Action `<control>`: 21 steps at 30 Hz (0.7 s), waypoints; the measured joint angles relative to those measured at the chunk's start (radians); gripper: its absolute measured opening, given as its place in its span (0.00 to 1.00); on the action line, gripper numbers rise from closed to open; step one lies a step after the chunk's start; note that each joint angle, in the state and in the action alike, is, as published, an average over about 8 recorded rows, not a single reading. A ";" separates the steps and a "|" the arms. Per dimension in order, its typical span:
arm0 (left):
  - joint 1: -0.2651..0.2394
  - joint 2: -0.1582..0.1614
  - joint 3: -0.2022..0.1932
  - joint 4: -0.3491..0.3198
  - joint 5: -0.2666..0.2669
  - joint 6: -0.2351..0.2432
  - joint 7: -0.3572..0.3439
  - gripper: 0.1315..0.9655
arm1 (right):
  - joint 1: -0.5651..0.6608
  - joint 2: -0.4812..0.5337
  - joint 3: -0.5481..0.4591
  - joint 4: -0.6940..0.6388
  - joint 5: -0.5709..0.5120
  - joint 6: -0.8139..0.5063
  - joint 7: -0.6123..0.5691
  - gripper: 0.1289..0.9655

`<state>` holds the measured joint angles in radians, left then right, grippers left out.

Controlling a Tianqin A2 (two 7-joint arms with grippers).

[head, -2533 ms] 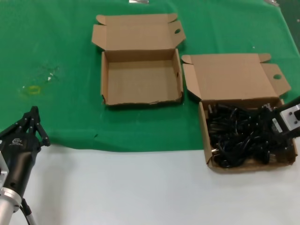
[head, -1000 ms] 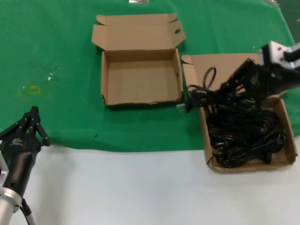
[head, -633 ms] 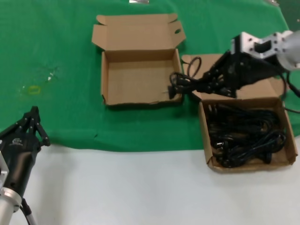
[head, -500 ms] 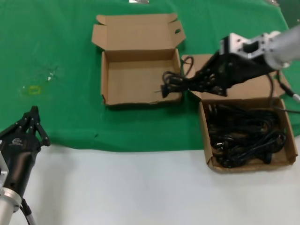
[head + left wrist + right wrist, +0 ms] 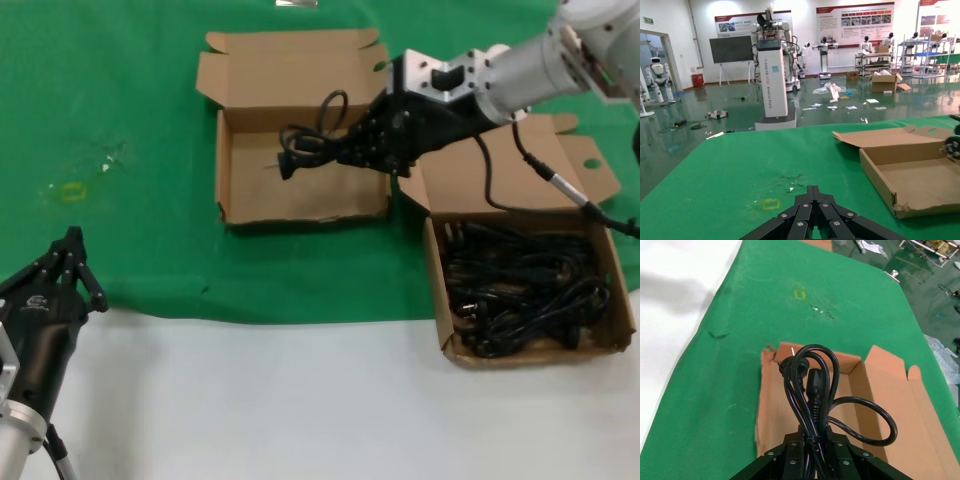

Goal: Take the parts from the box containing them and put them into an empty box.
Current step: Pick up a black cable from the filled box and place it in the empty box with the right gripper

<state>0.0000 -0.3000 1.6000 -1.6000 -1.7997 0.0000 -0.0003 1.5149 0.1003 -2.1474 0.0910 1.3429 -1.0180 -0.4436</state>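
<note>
Head view: two open cardboard boxes on green cloth. Upper centre, the empty box (image 5: 300, 175) has clear cloth around it. The right gripper (image 5: 352, 152), clamped on one coiled cord (image 5: 308, 143), hangs over that box's interior. Lower right, the box containing them (image 5: 440, 300) holds a tangle of remaining cords (image 5: 520, 285). The left gripper (image 5: 62, 262) waits lower left, fingers closed together.

Left wrist view: closed fingertips (image 5: 812, 197) low over cloth; wavy box wall at right.

Right wrist view: cord looped above the box floor.
</note>
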 joint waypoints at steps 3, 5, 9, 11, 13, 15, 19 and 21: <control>0.000 0.000 0.000 0.000 0.000 0.000 0.000 0.01 | 0.019 -0.031 0.000 -0.039 -0.003 0.020 0.003 0.11; 0.000 0.000 0.000 0.000 0.000 0.000 0.000 0.01 | 0.025 -0.048 -0.002 -0.054 -0.007 0.032 0.013 0.11; 0.000 0.000 0.000 0.000 0.000 0.000 0.000 0.01 | 0.024 -0.075 -0.017 -0.064 -0.008 0.059 0.040 0.11; 0.000 0.000 0.000 0.000 0.000 0.000 0.000 0.01 | 0.019 -0.085 -0.036 -0.060 0.006 0.075 0.053 0.11; 0.000 0.000 0.000 0.000 0.000 0.000 0.000 0.01 | 0.013 -0.091 -0.067 -0.050 0.031 0.094 0.066 0.11; 0.000 0.000 0.000 0.000 0.000 0.000 0.000 0.01 | 0.006 -0.095 -0.113 -0.038 0.071 0.114 0.079 0.11; 0.000 0.000 0.000 0.000 0.000 0.000 0.000 0.01 | -0.006 -0.098 -0.236 -0.010 0.187 0.158 0.103 0.11; 0.000 0.000 0.000 0.000 0.000 0.000 0.000 0.01 | -0.010 -0.099 -0.308 0.003 0.255 0.182 0.114 0.11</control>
<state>0.0000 -0.3000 1.6000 -1.6000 -1.7997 0.0000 -0.0003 1.5045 0.0011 -2.4550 0.0943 1.5977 -0.8363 -0.3297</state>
